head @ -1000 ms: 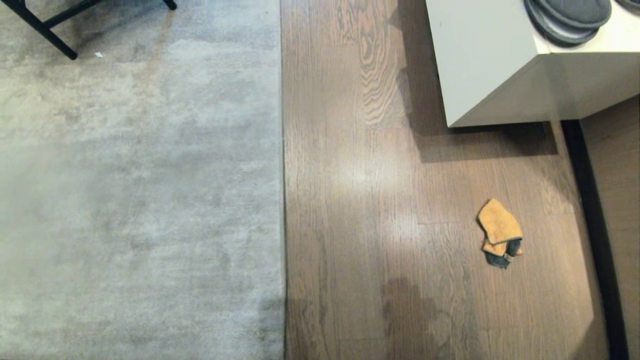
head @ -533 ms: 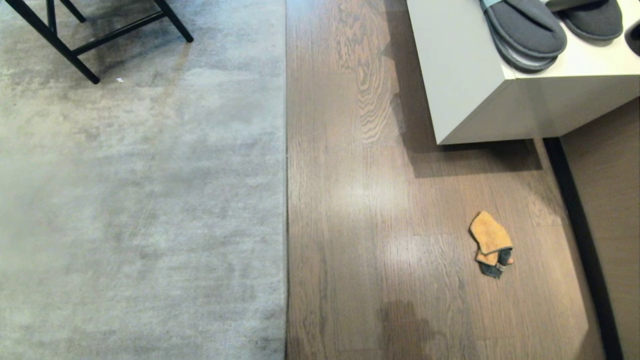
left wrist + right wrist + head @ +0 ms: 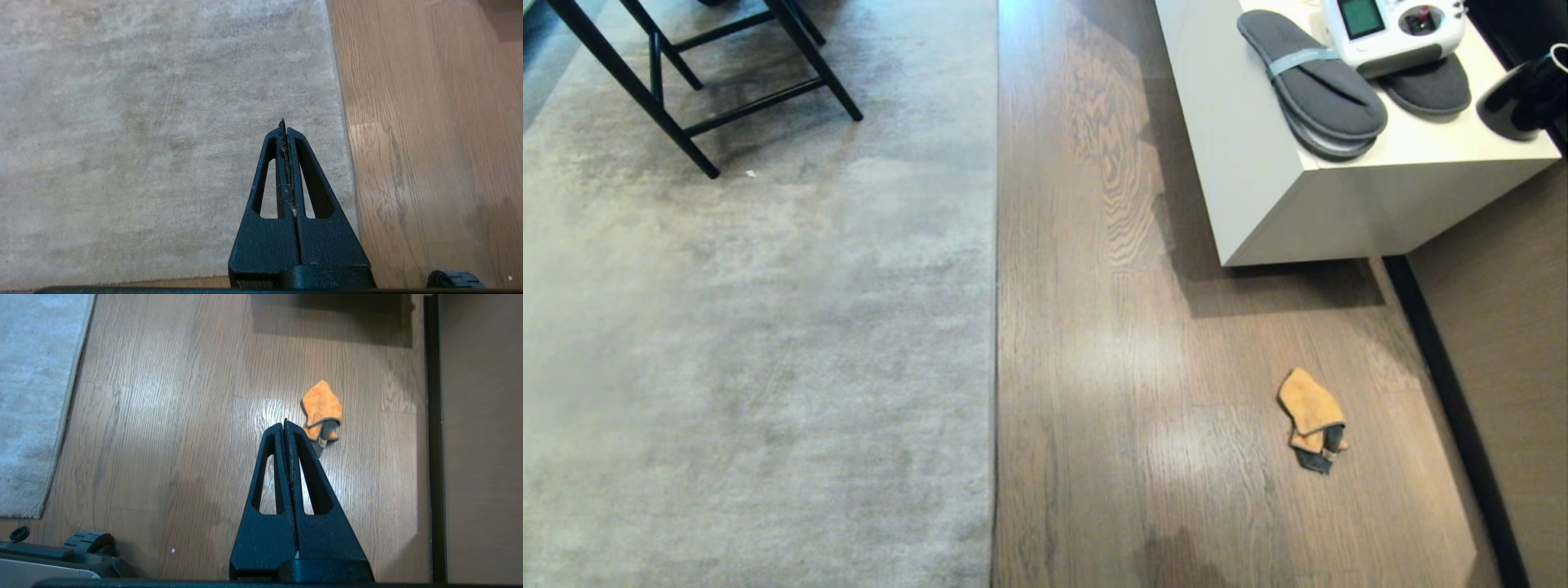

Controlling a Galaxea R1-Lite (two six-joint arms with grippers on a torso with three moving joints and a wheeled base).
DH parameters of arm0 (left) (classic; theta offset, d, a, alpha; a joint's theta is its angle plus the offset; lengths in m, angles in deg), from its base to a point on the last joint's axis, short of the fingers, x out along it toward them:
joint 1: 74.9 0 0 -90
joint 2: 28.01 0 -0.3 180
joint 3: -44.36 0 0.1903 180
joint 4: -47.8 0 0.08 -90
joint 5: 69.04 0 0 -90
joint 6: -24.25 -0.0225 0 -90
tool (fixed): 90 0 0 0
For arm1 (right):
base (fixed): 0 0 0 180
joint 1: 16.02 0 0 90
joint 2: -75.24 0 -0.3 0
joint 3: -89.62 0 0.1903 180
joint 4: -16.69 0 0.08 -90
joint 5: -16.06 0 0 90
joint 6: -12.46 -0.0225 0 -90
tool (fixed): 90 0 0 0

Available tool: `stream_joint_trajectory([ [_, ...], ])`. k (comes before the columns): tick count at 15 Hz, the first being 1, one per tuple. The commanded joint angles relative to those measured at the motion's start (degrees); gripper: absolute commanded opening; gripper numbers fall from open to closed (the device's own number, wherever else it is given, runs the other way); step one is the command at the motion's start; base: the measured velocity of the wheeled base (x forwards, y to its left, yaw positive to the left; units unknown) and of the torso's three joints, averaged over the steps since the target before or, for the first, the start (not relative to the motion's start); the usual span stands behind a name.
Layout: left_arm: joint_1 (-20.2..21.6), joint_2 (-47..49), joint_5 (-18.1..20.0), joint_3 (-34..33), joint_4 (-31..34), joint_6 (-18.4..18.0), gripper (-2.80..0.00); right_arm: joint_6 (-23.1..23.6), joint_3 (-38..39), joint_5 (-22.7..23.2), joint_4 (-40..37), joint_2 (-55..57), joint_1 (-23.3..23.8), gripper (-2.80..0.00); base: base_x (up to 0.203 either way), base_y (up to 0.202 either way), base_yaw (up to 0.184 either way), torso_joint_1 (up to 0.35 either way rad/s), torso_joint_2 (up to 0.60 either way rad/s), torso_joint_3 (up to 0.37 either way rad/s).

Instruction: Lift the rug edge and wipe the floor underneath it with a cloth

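1. The left half of the head view is filled by the pale grey-beige rug (image 3: 752, 343), which lies flat.
2. The rug edge (image 3: 996, 327) is seen as a straight line running from the top to the bottom of the frame, just left of centre, flat against the floor (image 3: 1094, 367).
3. The brown wood-grain floor is shown across the middle and right of the head view, with pale patches of sheen near the centre.
4. The cloth (image 3: 1312, 418) is found in the lower right of the head view, crumpled on the floor, mustard-tan with a dark grey bit at its lower end; it is well apart from the rug edge.
5. A white cabinet (image 3: 1258, 180) is seen in the upper right, with grey slippers (image 3: 1311, 86), a white device with a screen (image 3: 1392, 28) and a dark mug (image 3: 1523, 98) on top.
6. Black chair legs (image 3: 698, 98) are placed on the rug in the upper left.
7. Neither arm is shown in the head view.
8. In the left wrist view, the left gripper (image 3: 282, 124) is seen above the rug, near the rug edge (image 3: 343, 122), its fingers pressed together with nothing held.
9. In the right wrist view, the right gripper (image 3: 285, 424) is seen above the floor, fingers pressed together and empty; the cloth (image 3: 320, 408) appears just beyond its tip, lying on the floor.
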Motion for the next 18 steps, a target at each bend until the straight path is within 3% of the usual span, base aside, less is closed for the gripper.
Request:
stream_joint_trajectory([
  [1, 0.0, 0.0, -0.1, 0.0, -0.1, 0.0, -2.8, 0.1, 0.0, 0.1, 0.0, 0.1, 0.0, -2.8, 0.0, 0.0, 0.0, 0.002, 0.0, 0.207],
  [18, 0.0, 0.0, -0.1, 0.0, -0.1, 0.1, -2.8, 0.1, 0.0, 0.1, 0.0, 0.1, 0.0, -2.8, 0.0, 0.0, 0.0, 0.001, 0.0, 0.202],
])
